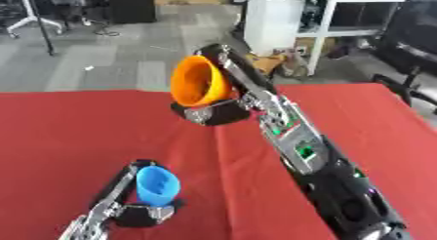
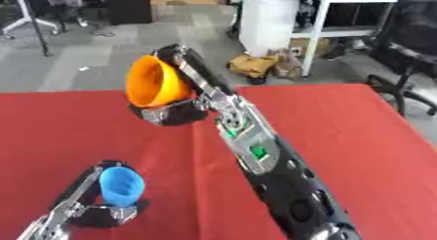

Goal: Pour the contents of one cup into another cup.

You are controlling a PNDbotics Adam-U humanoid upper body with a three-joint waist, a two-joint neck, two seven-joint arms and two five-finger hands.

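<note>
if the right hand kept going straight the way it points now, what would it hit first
Probably nothing on the table. The right hand, curled round the tipped orange cup, points up and away over the far edge of the red table, toward the grey floor. The blue cup lies well off that line, though depth is unclear.

The right hand (image 2: 170, 110) grips an orange cup (image 2: 155, 83) tipped on its side above the red desk (image 2: 358, 131); the left hand (image 2: 89, 210) holds a blue cup (image 2: 120, 186) near the lower left
</note>
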